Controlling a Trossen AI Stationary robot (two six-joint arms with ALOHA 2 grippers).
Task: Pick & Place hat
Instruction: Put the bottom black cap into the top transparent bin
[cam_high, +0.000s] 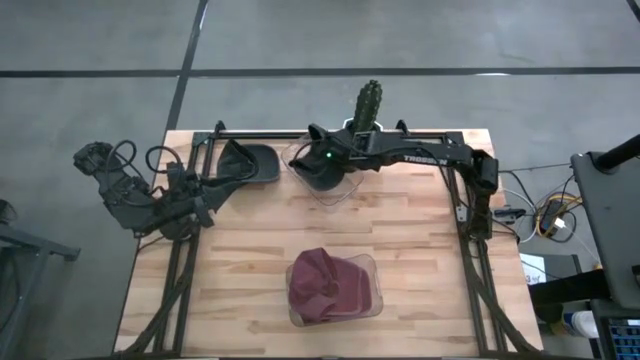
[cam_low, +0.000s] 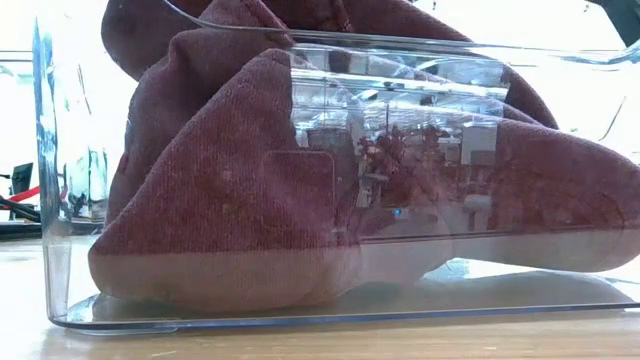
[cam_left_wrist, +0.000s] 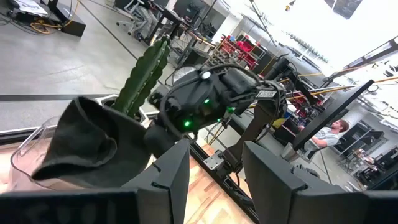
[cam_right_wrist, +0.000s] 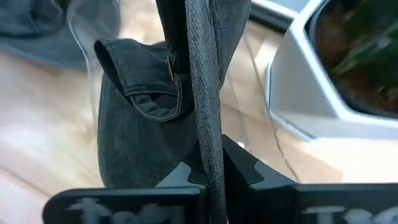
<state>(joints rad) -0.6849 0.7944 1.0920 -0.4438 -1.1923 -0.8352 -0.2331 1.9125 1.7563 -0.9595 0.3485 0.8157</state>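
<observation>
My right gripper (cam_high: 325, 163) reaches in from the table's right, near the far edge. It is shut on a dark grey hat (cam_left_wrist: 93, 149), which hangs over a clear tub (cam_high: 300, 165). My left gripper (cam_left_wrist: 214, 180) is open and empty at the far left (cam_high: 212, 185). A second grey cap (cam_high: 258, 163) lies on the table just beyond it. A maroon hat (cam_high: 325, 280) lies bunched inside another clear tub (cam_high: 372, 300) near the front edge, and it fills the low view (cam_low: 250, 200). My right gripper pinches a narrow upright fold of the dark grey hat's cloth (cam_right_wrist: 208, 149) between its two fingers. The fingers come from above, pointing down. The rest of the hat, with its back strap (cam_right_wrist: 152, 93), hangs slack below them over the clear tub.
A green cactus (cam_high: 368, 103) in a white pot (cam_right_wrist: 298, 81) stands at the far edge, just behind the right gripper. Bare wood lies between the two tubs. In the left wrist view a person (cam_left_wrist: 329, 134) sits in the room beyond the table.
</observation>
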